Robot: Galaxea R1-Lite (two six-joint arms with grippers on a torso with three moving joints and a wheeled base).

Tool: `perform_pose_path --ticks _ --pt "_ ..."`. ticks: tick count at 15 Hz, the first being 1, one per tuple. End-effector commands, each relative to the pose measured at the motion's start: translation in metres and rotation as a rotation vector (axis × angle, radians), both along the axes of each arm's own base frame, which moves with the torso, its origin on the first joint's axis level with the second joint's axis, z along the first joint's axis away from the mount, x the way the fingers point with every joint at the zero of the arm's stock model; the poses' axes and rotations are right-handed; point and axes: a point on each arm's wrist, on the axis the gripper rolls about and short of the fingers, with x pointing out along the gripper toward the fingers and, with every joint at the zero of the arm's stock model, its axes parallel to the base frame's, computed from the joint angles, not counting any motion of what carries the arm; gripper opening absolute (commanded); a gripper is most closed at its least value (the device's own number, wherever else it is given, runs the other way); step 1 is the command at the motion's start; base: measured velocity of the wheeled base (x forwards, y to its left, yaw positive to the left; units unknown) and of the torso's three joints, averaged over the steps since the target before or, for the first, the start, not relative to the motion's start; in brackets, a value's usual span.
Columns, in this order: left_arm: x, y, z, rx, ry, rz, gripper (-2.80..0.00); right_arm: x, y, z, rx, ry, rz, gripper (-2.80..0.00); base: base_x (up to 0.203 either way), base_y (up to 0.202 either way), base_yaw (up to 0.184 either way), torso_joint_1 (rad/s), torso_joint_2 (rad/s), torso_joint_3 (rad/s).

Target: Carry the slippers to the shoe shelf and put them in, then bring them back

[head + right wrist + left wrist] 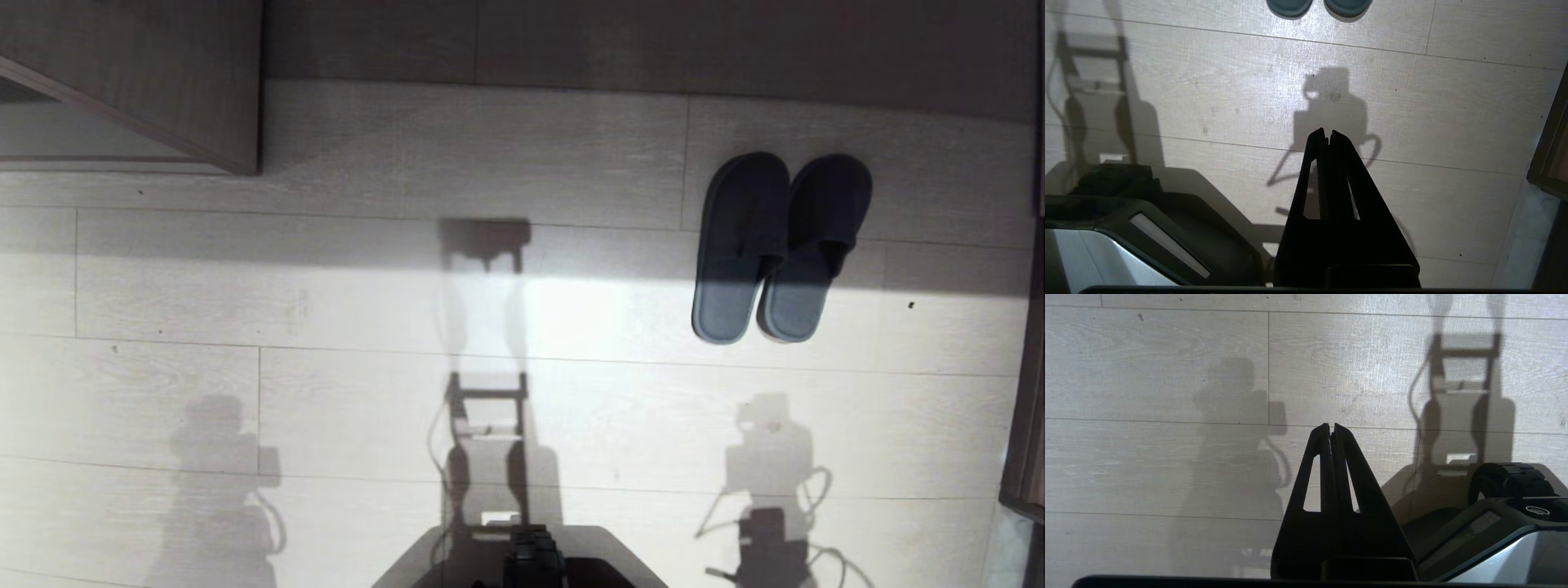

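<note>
The slippers (775, 245) lie side by side on the pale plank floor at the right of the head view, dark straps away from me, grey-blue heels toward me. Only their heel ends (1289, 5) show in the right wrist view. A taupe wood-grain unit runs along the back; its open cubby with a pale base board (90, 143) shows at the far left, which looks like the shoe shelf. My left gripper (1330, 425) hangs shut and empty over bare floor. My right gripper (1327, 131) is also shut and empty, short of the slippers. Neither arm appears in the head view.
My own base (531, 559) sits at the bottom centre, casting shadows of the torso and both arms across the floor. A dark door or cabinet frame (1030, 392) stands along the right edge, close to the slippers' side.
</note>
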Motion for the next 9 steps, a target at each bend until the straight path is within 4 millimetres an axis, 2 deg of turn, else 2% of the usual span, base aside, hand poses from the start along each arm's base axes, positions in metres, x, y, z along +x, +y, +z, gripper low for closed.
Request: perform_pose_path --ticks 1,9 --pt "0.0001 0.0000 0.0001 -0.001 0.001 0.000 -2.80 0.0002 0.0000 0.0001 0.004 0.002 0.000 -2.80 0.000 0.000 0.000 -0.007 0.00 0.198" --pt "0.0001 0.0000 0.0001 -0.001 0.001 0.000 -2.80 0.0002 0.0000 0.0001 0.004 0.002 0.000 -2.80 0.000 0.000 0.000 0.004 0.00 0.202"
